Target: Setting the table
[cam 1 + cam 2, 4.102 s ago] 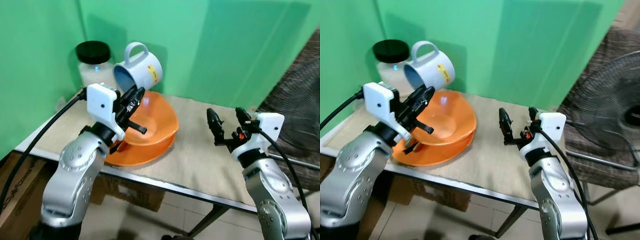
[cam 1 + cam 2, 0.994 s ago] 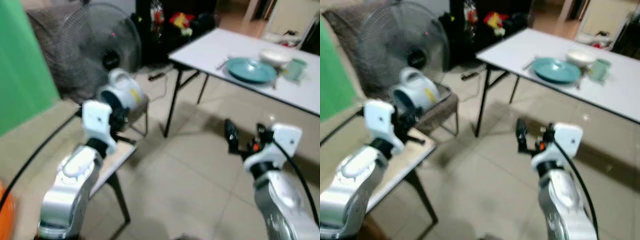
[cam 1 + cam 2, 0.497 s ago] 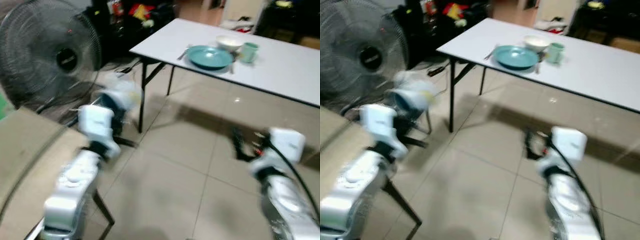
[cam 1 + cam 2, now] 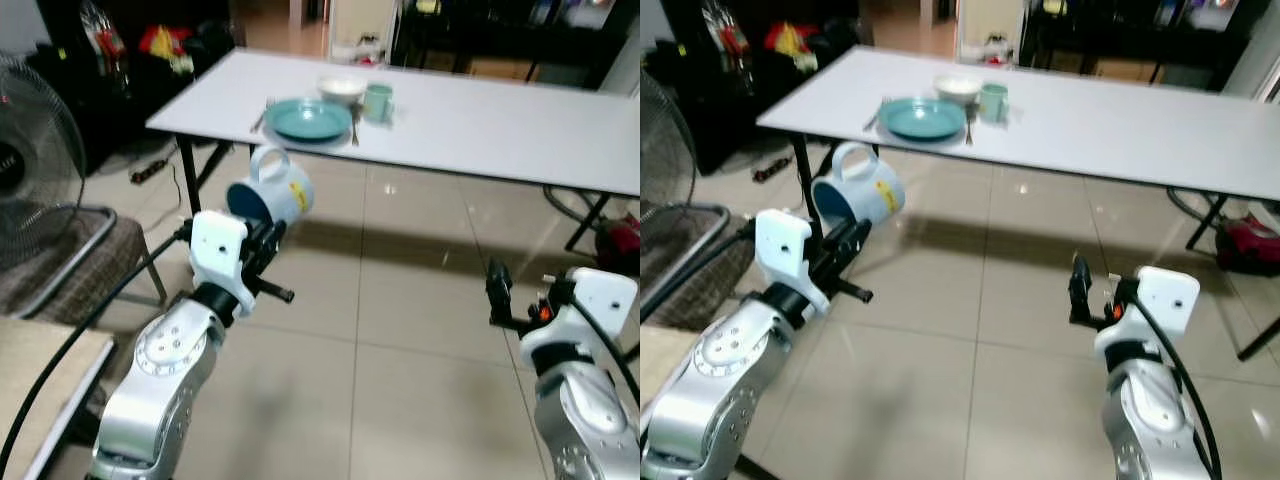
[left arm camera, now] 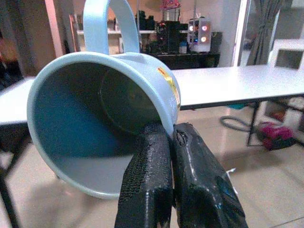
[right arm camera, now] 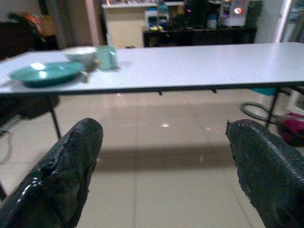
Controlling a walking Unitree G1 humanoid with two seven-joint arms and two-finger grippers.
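My left gripper (image 4: 268, 230) is shut on the rim of a light blue mug (image 4: 272, 192), held tilted with its handle up and its mouth toward me. In the left wrist view the two black fingers (image 5: 147, 166) pinch the mug's (image 5: 95, 123) lower rim. My right gripper (image 6: 164, 126) is open and holds nothing, raised over the floor at the right (image 4: 515, 292). Ahead stands a long white table (image 4: 480, 110) with a teal plate (image 4: 310, 118), a white bowl (image 4: 341, 88) and a green cup (image 4: 378, 101) near its left end.
A standing fan (image 4: 30, 170) and a chair seat (image 4: 60, 260) are at the left, and a beige table corner (image 4: 40, 370) is at the bottom left. Tiled floor (image 4: 400, 330) lies between me and the white table. A red object (image 4: 622, 240) sits under its right end.
The whole view has swung away from the fan toward the white table, which is now more central. The mug stays in my left gripper; the right gripper stays open.
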